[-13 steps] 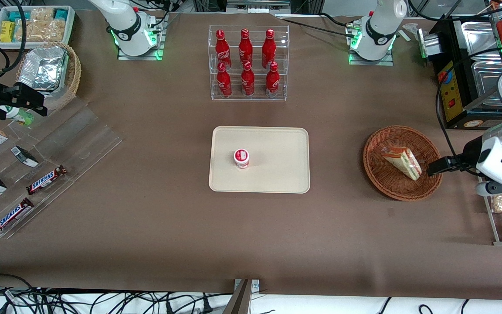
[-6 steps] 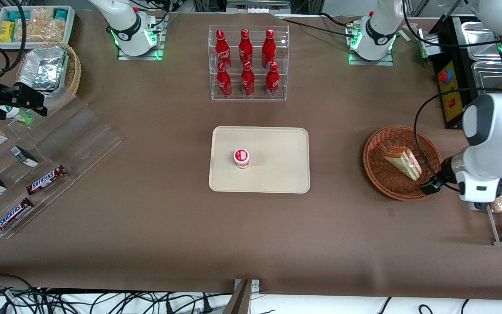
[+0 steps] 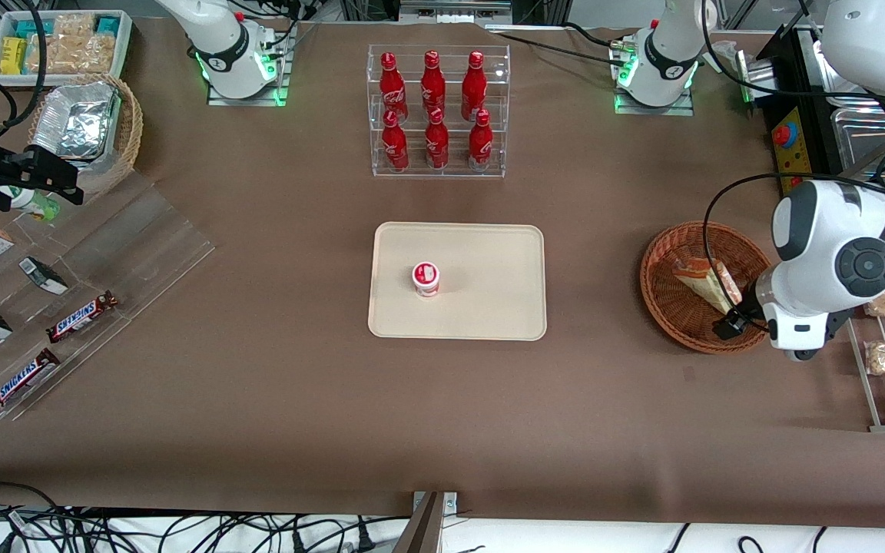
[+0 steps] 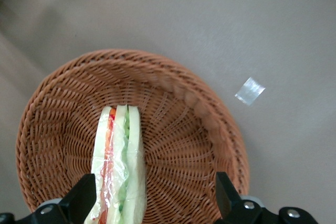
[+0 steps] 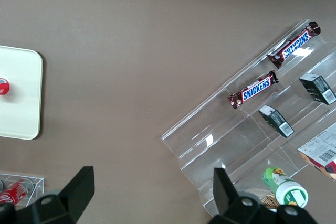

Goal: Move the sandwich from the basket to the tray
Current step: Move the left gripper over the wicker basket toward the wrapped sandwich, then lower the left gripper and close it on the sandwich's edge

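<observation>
You get bright, even overhead light on the brown table [image 3: 258,399], with only soft, short shadows beside the tray [image 3: 488,307] and the basket [image 3: 661,303]. The foil containers [image 3: 74,123] glare white, and the acrylic sheets [image 5: 236,135] carry pale reflections. In the left wrist view the sandwich [image 4: 119,166] is sharp; the gripper [image 4: 155,200] fingers look dark and slightly soft.

red-and-white cup [image 3: 425,278], six red bottles in clear rack [image 3: 436,112], Snickers bars [image 3: 82,316] on acrylic sheets, foil containers [image 3: 76,121]
</observation>
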Motion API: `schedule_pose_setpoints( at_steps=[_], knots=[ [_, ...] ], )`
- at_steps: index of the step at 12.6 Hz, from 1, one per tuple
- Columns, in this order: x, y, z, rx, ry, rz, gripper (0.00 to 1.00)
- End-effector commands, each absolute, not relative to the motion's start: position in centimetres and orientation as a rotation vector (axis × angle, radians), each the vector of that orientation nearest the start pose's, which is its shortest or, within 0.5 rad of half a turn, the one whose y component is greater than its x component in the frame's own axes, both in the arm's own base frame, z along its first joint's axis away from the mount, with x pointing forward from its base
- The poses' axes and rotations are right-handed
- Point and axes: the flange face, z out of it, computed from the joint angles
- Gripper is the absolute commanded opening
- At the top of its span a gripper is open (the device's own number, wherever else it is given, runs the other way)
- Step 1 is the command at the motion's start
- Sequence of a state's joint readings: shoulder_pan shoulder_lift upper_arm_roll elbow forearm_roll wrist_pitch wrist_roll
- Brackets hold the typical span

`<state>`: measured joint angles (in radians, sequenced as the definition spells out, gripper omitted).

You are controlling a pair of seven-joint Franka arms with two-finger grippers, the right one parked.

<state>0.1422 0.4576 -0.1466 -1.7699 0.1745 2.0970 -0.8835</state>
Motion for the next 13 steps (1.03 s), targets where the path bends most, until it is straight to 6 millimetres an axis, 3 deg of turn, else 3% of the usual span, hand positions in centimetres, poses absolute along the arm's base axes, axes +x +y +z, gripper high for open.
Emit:
schedule_pose_setpoints(
  at_steps=[1, 7, 10, 13],
  knots=[
    [61.4, 1.3, 30.0, -2.754, -1.186, 0.062, 1.0],
    [57.8, -0.4, 26.9, -2.636, -1.215, -0.027, 1.0],
    [57.7, -0.7, 27.3, -2.62, -1.229, -0.04, 1.0],
    [56.8, -1.0, 26.5, -2.614, -1.22, -0.014, 1.0]
  ],
)
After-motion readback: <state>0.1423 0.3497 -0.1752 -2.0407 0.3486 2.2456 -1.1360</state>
